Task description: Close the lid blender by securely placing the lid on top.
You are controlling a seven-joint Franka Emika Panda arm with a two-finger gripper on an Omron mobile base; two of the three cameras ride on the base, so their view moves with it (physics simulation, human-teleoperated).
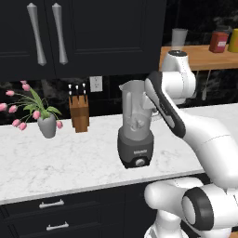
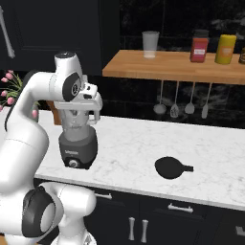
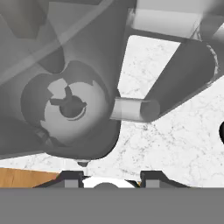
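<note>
With our gripper [image 2: 86,114] above the open blender [image 1: 135,132], its jaw state unclear, the lid [image 2: 170,167] lies mid-counter [image 2: 143,143]; descending now risks knocking the blender.

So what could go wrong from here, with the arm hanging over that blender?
The hand sits close above the open blender, so a careless swing might knock or tip it. The lid lies flat on the counter, well off to the right of the blender. A flat disc may be hard to pinch and could slip. Even once carried over, it might land crooked on the mouth rather than seated.
</note>
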